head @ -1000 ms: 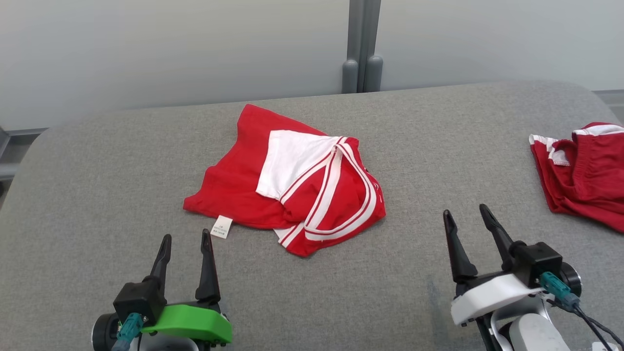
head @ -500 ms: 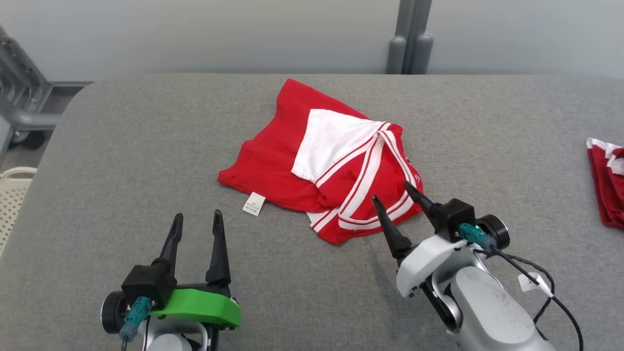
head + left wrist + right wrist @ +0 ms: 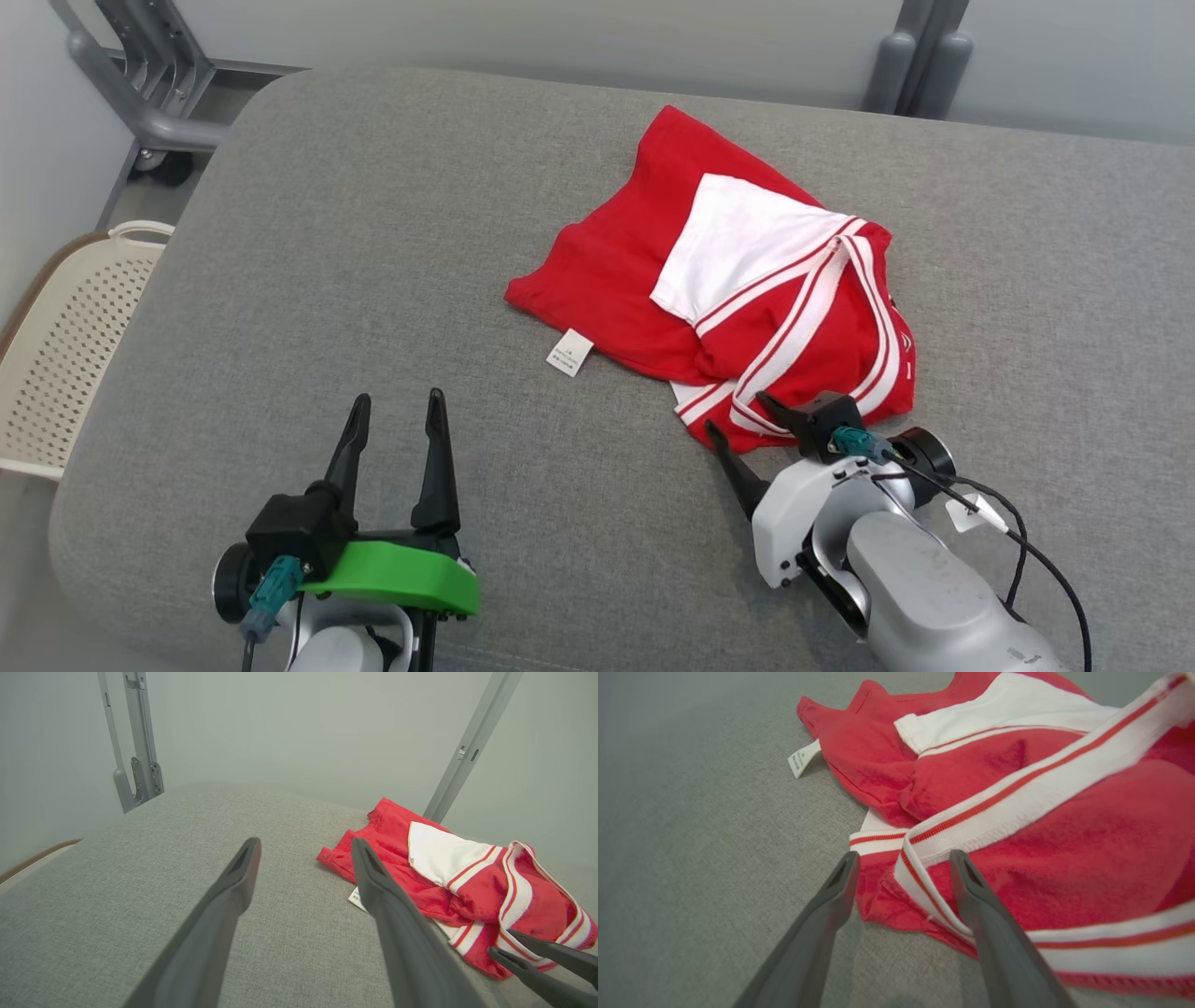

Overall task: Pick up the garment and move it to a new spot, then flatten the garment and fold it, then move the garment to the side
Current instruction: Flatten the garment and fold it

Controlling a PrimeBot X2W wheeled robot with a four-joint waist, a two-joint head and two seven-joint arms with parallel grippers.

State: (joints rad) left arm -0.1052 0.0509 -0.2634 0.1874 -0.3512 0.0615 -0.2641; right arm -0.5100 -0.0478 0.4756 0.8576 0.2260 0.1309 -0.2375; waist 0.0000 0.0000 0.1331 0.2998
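Lying crumpled right of centre on the grey desk (image 3: 280, 280), the red-and-white garment (image 3: 607, 289) is seen. Right gripper (image 3: 738, 415) is set at its near edge, jaws spread wide, hem corner between them, nothing clamped. Left gripper (image 3: 399, 398) is held near-left, jaws wide open, empty.

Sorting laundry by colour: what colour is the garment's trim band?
Trim band: white with a thin red stripe; right wrist view.
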